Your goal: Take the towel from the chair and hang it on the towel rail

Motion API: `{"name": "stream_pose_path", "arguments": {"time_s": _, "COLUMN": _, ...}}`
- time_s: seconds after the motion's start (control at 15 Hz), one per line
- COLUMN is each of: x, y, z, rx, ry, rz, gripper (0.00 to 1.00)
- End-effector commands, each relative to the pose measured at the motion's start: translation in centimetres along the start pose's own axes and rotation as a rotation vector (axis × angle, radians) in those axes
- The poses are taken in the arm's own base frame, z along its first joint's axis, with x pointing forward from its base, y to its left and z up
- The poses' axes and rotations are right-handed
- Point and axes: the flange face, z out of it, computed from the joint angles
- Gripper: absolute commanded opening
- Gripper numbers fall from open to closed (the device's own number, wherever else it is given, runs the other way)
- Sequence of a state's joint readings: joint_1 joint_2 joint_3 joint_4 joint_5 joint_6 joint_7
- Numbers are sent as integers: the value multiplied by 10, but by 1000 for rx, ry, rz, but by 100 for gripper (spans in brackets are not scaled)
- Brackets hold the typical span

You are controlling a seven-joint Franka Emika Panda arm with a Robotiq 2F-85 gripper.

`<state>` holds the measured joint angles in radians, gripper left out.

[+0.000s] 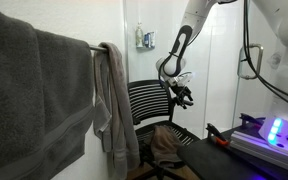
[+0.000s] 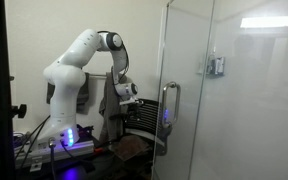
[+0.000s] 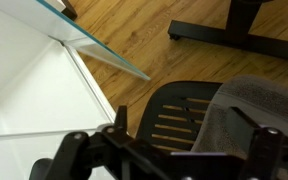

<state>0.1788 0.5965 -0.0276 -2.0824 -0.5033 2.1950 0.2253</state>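
The taupe towel [image 1: 170,146] lies crumpled on the seat of the black chair [image 1: 150,104]. In the wrist view the towel [image 3: 256,108] drapes over the right part of the slatted chair [image 3: 174,118]. My gripper [image 1: 182,93] hangs above the chair, level with the top of the backrest, and also shows in an exterior view [image 2: 127,93]. In the wrist view its fingers [image 3: 192,150] are spread wide with nothing between them. A short bare stretch of the towel rail [image 1: 94,47] shows at upper left.
A large dark charcoal towel [image 1: 29,95] and a paler narrow towel [image 1: 111,100] hang on the rail. A glass door with a looped chrome handle [image 2: 169,112] stands beside the chair. Black base legs [image 3: 224,32] lie on the wood floor.
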Motion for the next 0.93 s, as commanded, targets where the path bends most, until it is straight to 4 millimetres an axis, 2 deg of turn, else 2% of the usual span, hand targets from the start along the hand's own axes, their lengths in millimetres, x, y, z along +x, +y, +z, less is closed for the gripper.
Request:
{"name": "stream_pose_path", "arguments": {"time_s": 0.0, "x": 0, "y": 2, "z": -3, "rx": 0, "ry": 5, "rz": 3, "gripper": 100}}
{"name": "stream_pose_path", "arguments": {"time_s": 0.13, "x": 18, "y": 2, "z": 12, "rx": 70, "ry": 39, "rz": -94, "gripper": 100}}
{"name": "stream_pose_path", "arguments": {"time_s": 0.4, "x": 44, "y": -24, "z": 50, "rx": 131, "ry": 66, "rz": -307, "gripper": 100}}
{"name": "stream_pose_path", "arguments": {"time_s": 0.67, "x": 62, "y": -44, "z": 86, "rx": 155, "ry": 50, "rz": -536, "gripper": 100}}
{"name": "stream_pose_path", "arguments": {"time_s": 0.87, "x": 79, "y": -58, "z": 95, "rx": 168, "ry": 30, "rz": -659, "gripper": 100}}
